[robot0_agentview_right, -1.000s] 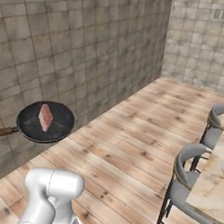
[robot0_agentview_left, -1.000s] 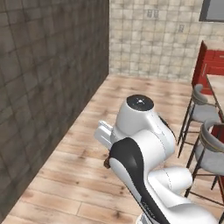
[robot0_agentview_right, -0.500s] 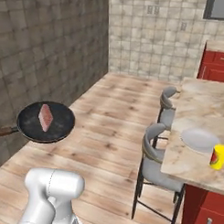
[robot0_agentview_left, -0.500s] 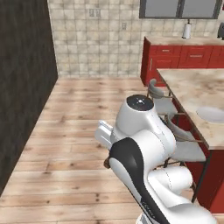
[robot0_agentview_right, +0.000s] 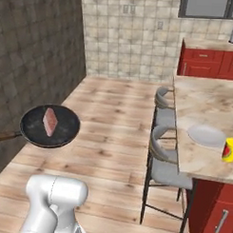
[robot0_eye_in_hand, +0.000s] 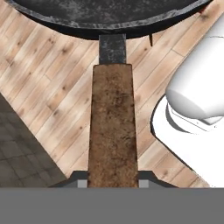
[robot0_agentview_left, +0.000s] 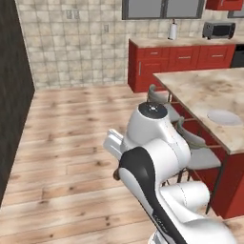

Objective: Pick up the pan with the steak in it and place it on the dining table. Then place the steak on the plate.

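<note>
The claw (robot0_eye_in_hand: 112,183) is shut tight on the brown handle (robot0_eye_in_hand: 113,127) of the pan (robot0_agentview_right: 50,126), holding it flat out in front so the steak (robot0_agentview_right: 50,121) stays inside on the way to the dining table (robot0_agentview_right: 202,154).

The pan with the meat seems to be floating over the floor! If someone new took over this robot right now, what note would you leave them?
Gripper: shut on the pan's brown handle.
Pan: held level in the air above the wooden floor, off to the arm's left, with the steak lying flat inside.
Dining table: ahead to the right, stools along its left side; the white plate sits near its edge beside a yellow cup.
Done: pan picked up with the steak in it.
Left: set the pan on the dining table, then put the steak on the plate.
</note>
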Robot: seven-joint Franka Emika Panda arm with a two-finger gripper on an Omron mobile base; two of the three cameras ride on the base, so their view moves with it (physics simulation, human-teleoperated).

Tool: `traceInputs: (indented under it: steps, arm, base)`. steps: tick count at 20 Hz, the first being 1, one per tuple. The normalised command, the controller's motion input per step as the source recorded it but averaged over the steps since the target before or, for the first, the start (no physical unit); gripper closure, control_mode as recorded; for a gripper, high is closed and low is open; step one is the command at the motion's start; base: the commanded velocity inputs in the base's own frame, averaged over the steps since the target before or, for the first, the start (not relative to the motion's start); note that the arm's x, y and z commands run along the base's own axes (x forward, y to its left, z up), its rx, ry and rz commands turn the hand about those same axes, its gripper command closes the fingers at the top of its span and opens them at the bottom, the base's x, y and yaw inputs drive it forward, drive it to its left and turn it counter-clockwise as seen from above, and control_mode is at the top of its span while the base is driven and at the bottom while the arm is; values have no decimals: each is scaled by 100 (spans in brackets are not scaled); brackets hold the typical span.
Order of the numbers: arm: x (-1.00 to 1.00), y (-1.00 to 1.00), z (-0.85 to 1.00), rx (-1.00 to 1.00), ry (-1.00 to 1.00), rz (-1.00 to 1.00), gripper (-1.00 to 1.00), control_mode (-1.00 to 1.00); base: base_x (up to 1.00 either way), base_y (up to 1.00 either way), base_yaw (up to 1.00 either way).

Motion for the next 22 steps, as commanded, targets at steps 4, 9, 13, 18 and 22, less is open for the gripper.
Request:
traceInputs:
  steps: [4,9,13,18,22]
  arm:
    - [0,0,0,0,0,0,100,100]
    - [0,0,0,0,0,0,100,100]
    - [0,0,0,0,0,0,100,100]
    - [0,0,0,0,0,0,100,100]
    - [0,0,0,0,0,0,100,100]
  base:
    - [32,93,-22]
    - [83,66,-23]
    - [100,60,-21]
    - [100,56,-21]
    - [100,54,-20]
